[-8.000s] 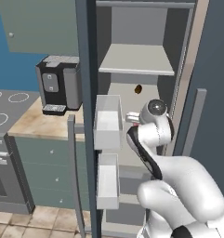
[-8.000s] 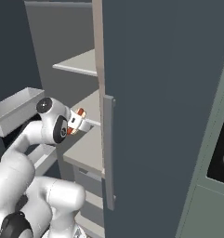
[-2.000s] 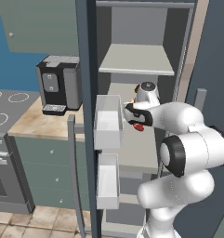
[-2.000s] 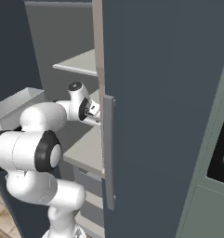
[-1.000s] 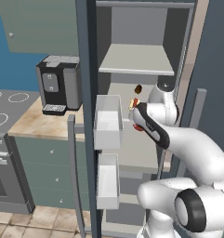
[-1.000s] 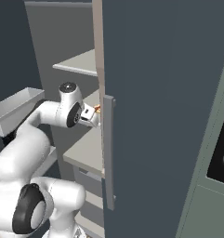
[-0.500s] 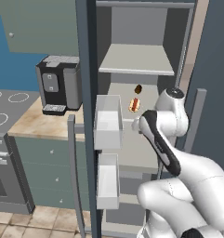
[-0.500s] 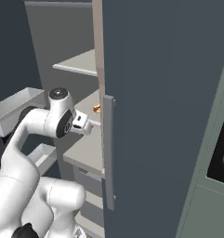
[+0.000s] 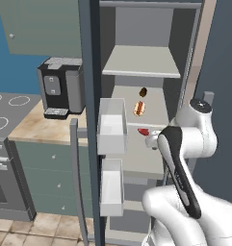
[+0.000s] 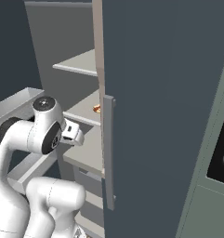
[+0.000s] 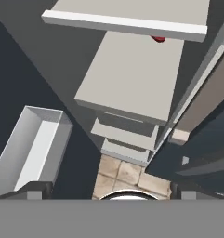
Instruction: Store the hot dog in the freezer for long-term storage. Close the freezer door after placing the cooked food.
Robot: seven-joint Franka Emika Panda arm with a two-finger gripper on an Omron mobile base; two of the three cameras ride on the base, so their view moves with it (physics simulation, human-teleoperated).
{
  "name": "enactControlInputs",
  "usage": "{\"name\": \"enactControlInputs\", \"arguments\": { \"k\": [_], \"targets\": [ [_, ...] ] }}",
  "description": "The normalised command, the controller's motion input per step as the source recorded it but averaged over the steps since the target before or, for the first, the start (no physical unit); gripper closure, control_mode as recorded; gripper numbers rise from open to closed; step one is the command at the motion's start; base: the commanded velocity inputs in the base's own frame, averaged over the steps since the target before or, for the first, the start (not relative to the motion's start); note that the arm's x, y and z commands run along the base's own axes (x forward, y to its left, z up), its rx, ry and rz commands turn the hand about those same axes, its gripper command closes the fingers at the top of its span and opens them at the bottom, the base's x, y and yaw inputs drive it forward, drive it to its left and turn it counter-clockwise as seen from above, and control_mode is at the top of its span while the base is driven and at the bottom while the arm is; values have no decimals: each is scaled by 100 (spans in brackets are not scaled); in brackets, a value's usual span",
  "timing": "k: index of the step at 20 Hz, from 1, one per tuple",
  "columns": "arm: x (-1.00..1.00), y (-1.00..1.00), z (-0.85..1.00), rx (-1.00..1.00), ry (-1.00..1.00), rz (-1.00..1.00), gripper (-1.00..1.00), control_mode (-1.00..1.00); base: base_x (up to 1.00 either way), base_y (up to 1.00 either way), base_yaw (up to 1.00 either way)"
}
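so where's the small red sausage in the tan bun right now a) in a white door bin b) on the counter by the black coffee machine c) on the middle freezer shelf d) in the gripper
c: the hot dog lies on the pale grey middle shelf inside the freezer.

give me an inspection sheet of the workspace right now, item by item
surface: pale grey middle shelf inside the open freezer.
job's things: hot dog lies on that shelf, free of the tool; freezer door stands open, white bins on its inner side.
clutter: small dark item further back on the same shelf; a small red item on the next shelf down.
grippers: tool in front of the shelf, holding nothing; cannot tell if open or shut.
cables: nothing seen.
surroundings: black coffee machine on the wooden counter, stovetop beside it, grey-green cabinets above.
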Motion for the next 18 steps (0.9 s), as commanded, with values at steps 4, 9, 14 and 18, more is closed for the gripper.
{"name": "enactControlInputs", "arguments": {
  "k": [4,9,14,18],
  "targets": [
    [-47,0,21,-8,2,0,-100,-100,0,0,0],
    [-10,0,0,-15,9,0,-100,-100,0,0,0],
    [-8,0,0,-8,11,0,-100,-100,0,0,0],
    [-28,-14,-2,15,0,1,-100,-100,0,0,0]
  ]
}}
